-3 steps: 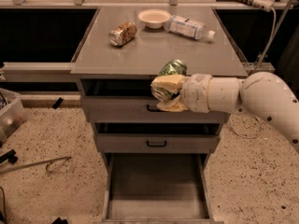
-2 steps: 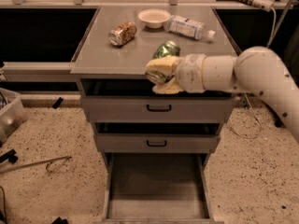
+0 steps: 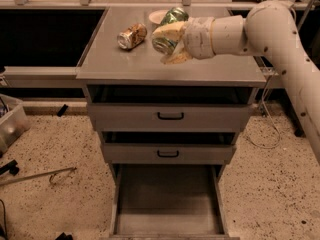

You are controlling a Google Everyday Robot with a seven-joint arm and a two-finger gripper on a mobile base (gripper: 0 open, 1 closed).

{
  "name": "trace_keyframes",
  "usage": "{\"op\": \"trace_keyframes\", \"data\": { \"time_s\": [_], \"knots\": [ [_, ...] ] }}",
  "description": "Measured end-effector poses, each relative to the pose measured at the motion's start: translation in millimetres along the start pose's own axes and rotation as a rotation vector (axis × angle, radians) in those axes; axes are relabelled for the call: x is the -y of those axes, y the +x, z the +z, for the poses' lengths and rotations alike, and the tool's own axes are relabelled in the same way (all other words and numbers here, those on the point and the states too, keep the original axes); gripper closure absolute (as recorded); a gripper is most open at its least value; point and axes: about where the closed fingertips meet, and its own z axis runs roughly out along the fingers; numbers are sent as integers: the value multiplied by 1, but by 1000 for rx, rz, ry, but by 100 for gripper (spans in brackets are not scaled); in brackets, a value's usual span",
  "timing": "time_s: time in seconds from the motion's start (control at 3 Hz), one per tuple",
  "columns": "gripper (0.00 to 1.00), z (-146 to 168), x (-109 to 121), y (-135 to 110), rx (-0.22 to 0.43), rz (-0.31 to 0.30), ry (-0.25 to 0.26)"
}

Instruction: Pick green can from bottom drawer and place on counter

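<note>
Only one camera view here, looking down at the front of the cabinet. The gripper [image 3: 163, 45] is hanging over the middle of the counter [image 3: 125, 66], reaching in from the right on the end of the white arm [image 3: 272, 31]. Its two yellowish fingers [image 3: 169, 31] are closing around the green can [image 3: 173, 17], pinching it top and bottom, so it's clamped on the can and not spread wide. The can is sitting tilted in the grip, silver end pointing down and left, green side facing up and back. The lower finger isn't touching the counter, just hovering over it.

Just left of the gripper a brown can [image 3: 132, 36] is lying on its side on the counter, apart from the green one. A white bowl [image 3: 156, 16] is peeking out behind the gripper at the back.

Down below, the bottom drawer [image 3: 167, 204] is sitting pulled all the way out, showing its flat grey floor. The two drawers with black handles [image 3: 170, 116] are sitting above it
</note>
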Motion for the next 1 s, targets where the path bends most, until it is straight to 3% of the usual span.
{"op": "trace_keyframes", "data": {
  "time_s": [0.33, 0.67, 1.0],
  "knots": [
    [100, 3, 8, 44, -9, 49, 7],
    [100, 3, 9, 45, -11, 50, 9],
    [100, 10, -8, 44, -2, 103, 6]
  ]
}}
